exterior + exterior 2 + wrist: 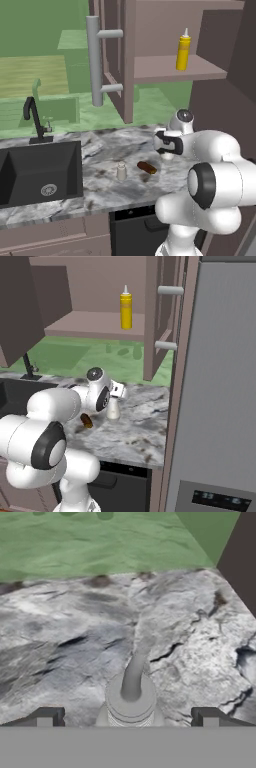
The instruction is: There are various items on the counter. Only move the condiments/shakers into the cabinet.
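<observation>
One marbled counter (black sink inset), green wall behind.

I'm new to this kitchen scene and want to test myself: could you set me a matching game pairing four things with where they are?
Things:
1. yellow squeeze bottle
2. small shaker
3. white bottle
4. brown lump

Places:
A. directly under the open end effector
B. on the cabinet shelf
C. on the counter, nearest the sink
D. on the counter, between shaker and arm

Pairs: 1-B, 2-C, 3-A, 4-D
</observation>
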Controlling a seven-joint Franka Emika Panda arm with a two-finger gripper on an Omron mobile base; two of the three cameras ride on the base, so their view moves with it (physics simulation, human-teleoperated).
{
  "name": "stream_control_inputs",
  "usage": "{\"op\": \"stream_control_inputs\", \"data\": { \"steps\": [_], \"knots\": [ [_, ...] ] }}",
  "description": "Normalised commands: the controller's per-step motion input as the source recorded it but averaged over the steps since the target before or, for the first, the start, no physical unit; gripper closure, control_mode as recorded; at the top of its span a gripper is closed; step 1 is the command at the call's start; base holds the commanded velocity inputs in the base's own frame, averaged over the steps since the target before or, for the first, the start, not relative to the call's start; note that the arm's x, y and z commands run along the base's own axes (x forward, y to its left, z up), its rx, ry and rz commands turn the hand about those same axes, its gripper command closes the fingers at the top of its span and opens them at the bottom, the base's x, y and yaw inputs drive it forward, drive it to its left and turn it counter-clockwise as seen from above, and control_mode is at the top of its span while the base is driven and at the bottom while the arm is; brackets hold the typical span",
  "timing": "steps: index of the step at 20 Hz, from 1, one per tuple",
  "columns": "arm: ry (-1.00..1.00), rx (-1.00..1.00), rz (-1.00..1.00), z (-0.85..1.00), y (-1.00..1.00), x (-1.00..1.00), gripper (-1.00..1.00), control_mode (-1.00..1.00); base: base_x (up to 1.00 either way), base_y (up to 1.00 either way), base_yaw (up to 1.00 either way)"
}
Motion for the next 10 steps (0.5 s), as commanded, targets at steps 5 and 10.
{"op": "stream_control_inputs", "data": {
  "steps": [5,10],
  "knots": [
    [-0.08,0.00,0.00,-0.19,0.00,0.00,-1.00,-1.00,0.00,0.00,0.00],
    [-0.05,0.00,0.00,-0.03,0.00,0.00,1.00,-1.00,0.00,0.00,0.00]
  ]
}}
